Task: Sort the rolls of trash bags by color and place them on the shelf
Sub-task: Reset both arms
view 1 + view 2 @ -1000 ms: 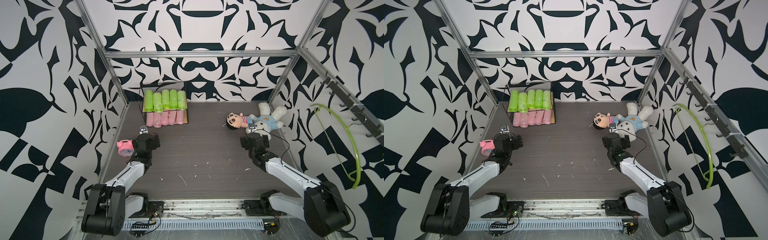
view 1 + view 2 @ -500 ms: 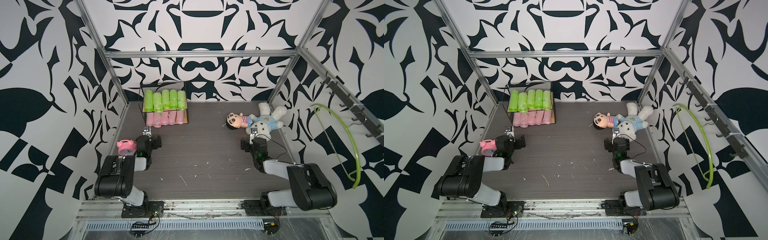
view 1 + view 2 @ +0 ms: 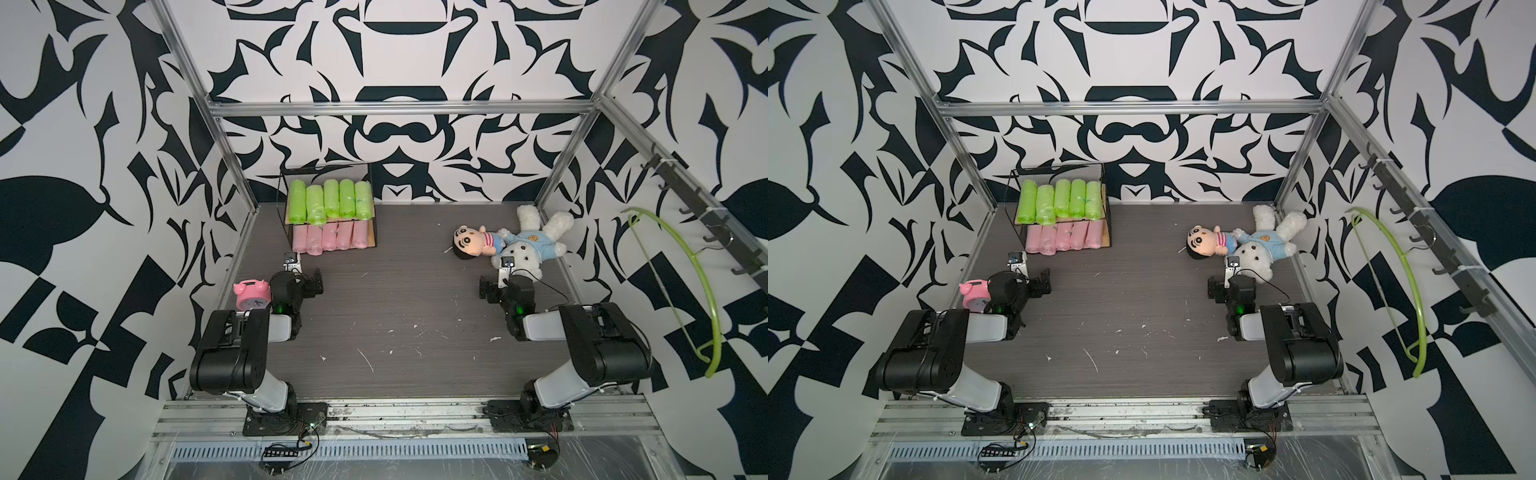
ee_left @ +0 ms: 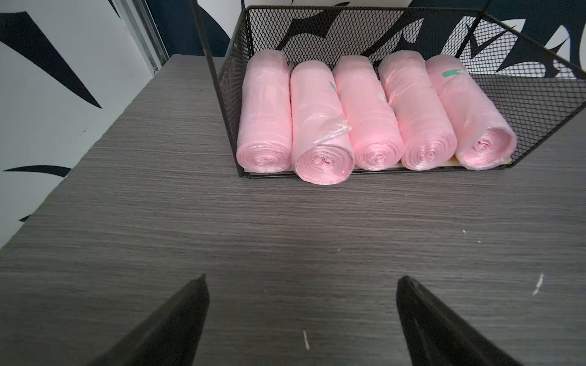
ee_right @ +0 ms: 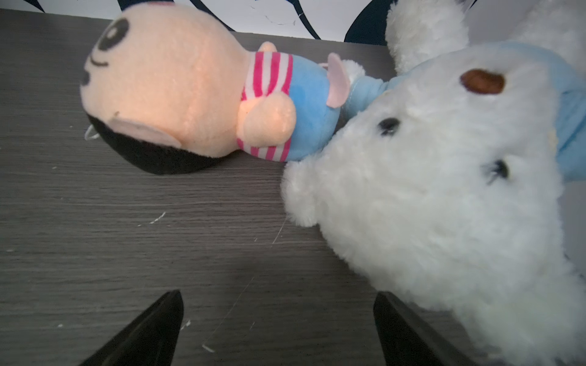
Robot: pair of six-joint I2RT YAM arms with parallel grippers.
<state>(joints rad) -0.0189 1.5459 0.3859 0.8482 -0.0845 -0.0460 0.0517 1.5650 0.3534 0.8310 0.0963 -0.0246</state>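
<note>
The shelf [image 3: 328, 173] [image 3: 1059, 174] stands at the back left of the table. Several lime-green rolls of trash bags [image 3: 331, 199] [image 3: 1061, 199] lie side by side on its upper board. Several pale pink rolls [image 3: 330, 237] [image 3: 1063, 237] [image 4: 364, 114] fill the lower board, one sticking out a little over the front edge. My left gripper [image 3: 309, 286] [image 3: 1042, 284] [image 4: 301, 279] rests low over the table in front of the shelf, open and holding nothing. My right gripper [image 3: 492, 291] [image 3: 1217, 291] [image 5: 277, 294] is open and holds nothing, at the right side of the table.
A pink alarm clock [image 3: 249, 293] [image 3: 973, 293] stands just left of my left wrist. A boy doll [image 3: 471, 245] [image 5: 177, 95] and a white plush bear [image 3: 528, 245] [image 5: 444, 190] lie at the back right, the bear's head close beside one right finger. A green hanger [image 3: 702, 291] hangs on the right wall.
Both arms have folded back, their elbows now raised near the front rail. The two grippers have stayed low, almost in the same places, and open.
</note>
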